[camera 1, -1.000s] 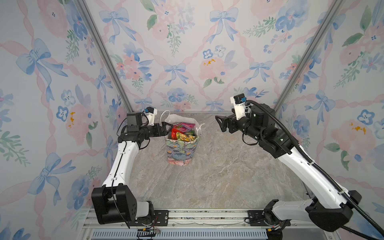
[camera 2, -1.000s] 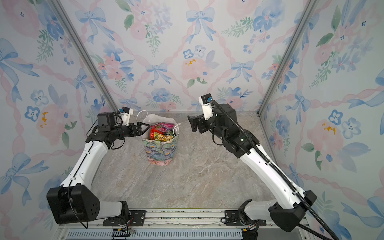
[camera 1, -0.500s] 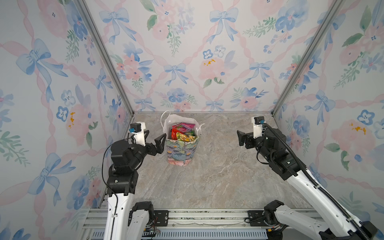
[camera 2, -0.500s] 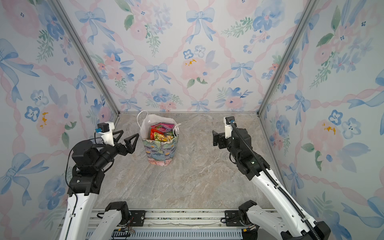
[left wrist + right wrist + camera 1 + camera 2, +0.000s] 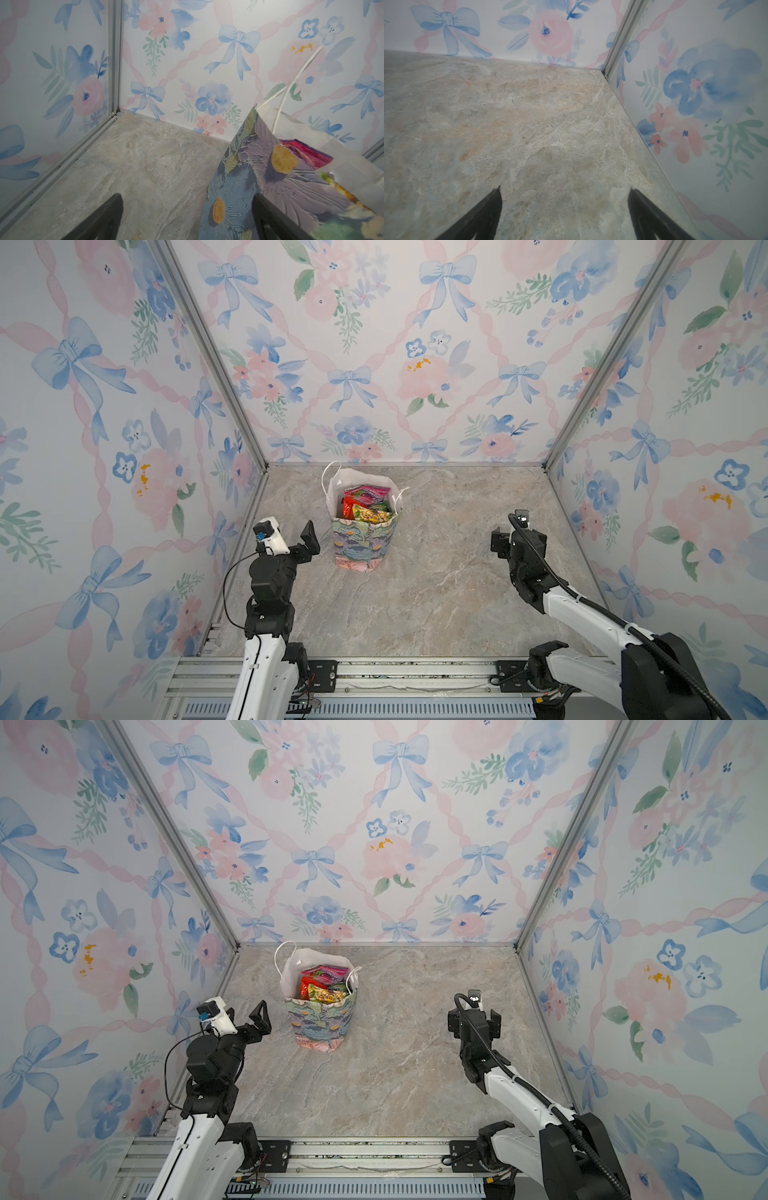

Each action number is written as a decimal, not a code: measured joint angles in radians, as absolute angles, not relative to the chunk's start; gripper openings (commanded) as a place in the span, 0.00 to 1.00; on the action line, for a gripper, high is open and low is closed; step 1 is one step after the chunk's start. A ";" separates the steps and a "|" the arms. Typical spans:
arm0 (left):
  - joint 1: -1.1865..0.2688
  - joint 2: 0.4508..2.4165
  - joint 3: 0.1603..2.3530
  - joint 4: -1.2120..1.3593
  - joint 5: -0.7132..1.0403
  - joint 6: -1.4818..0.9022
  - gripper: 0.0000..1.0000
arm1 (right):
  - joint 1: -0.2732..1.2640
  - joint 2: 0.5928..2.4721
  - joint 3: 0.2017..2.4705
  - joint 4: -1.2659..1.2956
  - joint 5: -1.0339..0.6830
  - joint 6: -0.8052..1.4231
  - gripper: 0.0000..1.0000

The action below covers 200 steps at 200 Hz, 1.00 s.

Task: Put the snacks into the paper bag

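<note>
The paper bag [image 5: 362, 545] [image 5: 325, 1025] stands upright at the back left of the marble floor, with white cord handles and a flower print. Several snacks [image 5: 365, 506] [image 5: 324, 986] sit inside it, red, pink, yellow and green. In the left wrist view the paper bag [image 5: 280, 187] fills the near right, and a pink snack [image 5: 305, 154] shows at its mouth. My left gripper [image 5: 308, 540] [image 5: 258, 1023] [image 5: 187, 196] is open and empty, just left of the bag and apart from it. My right gripper [image 5: 515, 537] [image 5: 473, 1019] [image 5: 564, 189] is open and empty over bare floor at the right.
Flowered walls close in the floor [image 5: 436, 572] on three sides, with metal corner posts [image 5: 552, 464] at the back. A metal rail [image 5: 374, 672] carries both arm bases along the front edge. The right wall [image 5: 695, 124] is close to my right gripper.
Both arms have drawn back from the bag's mouth toward the front and sunk lower, the left to the left side, the right to the right. Both grippers stay open and empty.
</note>
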<state>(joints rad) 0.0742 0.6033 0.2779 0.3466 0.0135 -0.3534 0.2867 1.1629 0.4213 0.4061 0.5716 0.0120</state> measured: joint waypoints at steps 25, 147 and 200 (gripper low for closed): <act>0.074 0.618 0.154 0.511 -0.039 -0.336 0.98 | 0.282 1.324 0.358 0.645 0.608 -0.038 0.97; 0.093 1.254 0.063 1.097 -0.024 -0.133 0.98 | 0.255 1.570 0.189 1.290 0.500 -0.136 0.97; 0.088 1.466 0.150 1.204 0.059 -0.125 0.98 | 0.228 1.596 0.187 1.347 0.437 -0.134 0.97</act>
